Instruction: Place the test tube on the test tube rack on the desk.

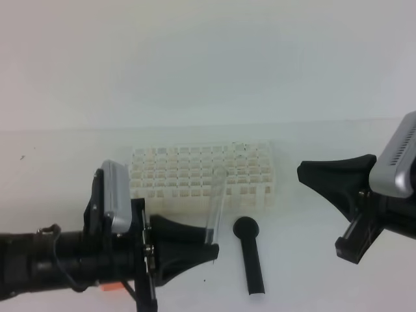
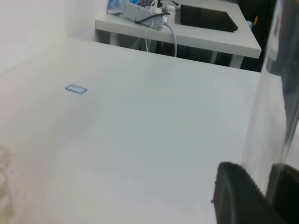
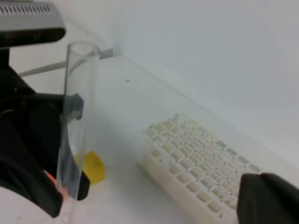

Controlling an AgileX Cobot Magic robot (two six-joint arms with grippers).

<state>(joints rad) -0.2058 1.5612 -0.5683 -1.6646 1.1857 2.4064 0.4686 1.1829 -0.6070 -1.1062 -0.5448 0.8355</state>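
Test tube (image 1: 216, 218) standing near upright in left gripper (image 1: 209, 250), jaws clamping lower end; clear, colourless, faint. Test tube rack (image 1: 201, 177) sitting just beyond tube, probably slightly left, on bench (image 1: 65, 175). Right gripper (image 1: 305, 172) hanging farther off, jaws closed, empty. Black stick (image 1: 250, 255) lying beside.

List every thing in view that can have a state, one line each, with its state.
Test tube: upright, held off the desk, not yet in the rack.
Test tube rack: standing on the desk, no tube seen in it.
Black stick: lying flat on the desk, untouched.
Left gripper: shut on the test tube.
Right gripper: shut, holding nothing.
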